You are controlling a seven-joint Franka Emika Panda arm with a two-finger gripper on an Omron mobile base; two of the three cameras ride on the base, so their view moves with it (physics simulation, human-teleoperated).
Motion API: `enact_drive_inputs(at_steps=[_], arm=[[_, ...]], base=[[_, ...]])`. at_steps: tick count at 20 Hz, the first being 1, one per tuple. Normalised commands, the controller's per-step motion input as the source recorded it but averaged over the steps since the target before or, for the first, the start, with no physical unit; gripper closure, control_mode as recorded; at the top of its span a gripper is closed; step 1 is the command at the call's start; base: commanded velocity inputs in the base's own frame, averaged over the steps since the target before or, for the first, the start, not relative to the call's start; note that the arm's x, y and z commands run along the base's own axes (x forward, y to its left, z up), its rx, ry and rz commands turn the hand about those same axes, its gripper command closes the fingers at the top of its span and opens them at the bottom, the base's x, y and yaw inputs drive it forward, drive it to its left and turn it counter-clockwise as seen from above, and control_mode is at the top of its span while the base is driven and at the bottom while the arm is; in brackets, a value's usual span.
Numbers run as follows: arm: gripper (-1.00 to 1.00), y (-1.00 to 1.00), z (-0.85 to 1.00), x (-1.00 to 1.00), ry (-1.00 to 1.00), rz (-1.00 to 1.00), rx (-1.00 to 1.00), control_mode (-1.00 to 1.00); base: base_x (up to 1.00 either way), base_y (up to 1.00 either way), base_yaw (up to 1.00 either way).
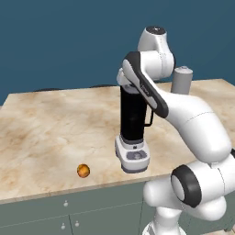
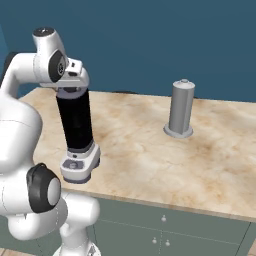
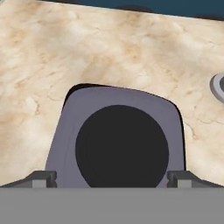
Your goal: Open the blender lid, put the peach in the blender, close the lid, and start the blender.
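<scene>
One step is in hand, the first: the gripper (image 3: pixel 112 177) hangs right over the flat dark grey blender lid (image 3: pixel 118 144) atop the tall black-jarred blender (image 1: pixel 133 124), jaws spread wide either side of its black knob. Next they must descend and pinch it. The small orange-brown peach (image 1: pixel 83 170) waits on the marble bench (image 1: pixel 46 128).

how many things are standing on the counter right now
3. The blender stands near the front edge, under the gripper; the peach lies left of it by the edge; a grey cylinder stands further back on the right. The arm may hide more.
</scene>
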Motion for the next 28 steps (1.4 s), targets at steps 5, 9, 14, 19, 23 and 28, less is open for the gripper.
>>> enact_drive_inputs(at_steps=[5,9,14,19,23,28], arm=[[-1.00,-0.04,-0.17,0.00,0.00,0.00,0.08,-1.00],[-1.00,-0.06,-0.01,0.05,0.00,0.00,0.07,-1.00],[-1.00,0.00,0.00,0.22,0.00,0.00,0.00,-1.00],[-1.00,0.05,-0.13,0.15,0.01,0.00,0.00,-1.00],[-1.00,0.12,-0.30,0.04,0.04,0.00,-0.01,-1.00],[-1.00,0.03,-0.47,-0.23,0.00,0.00,0.00,-1.00]], base=[[0.00,0.00,0.00],[0.00,0.00,0.00],[0.00,0.00,0.00],[0.00,0.00,0.00],[0.00,0.00,0.00],[0.00,0.00,0.00]])
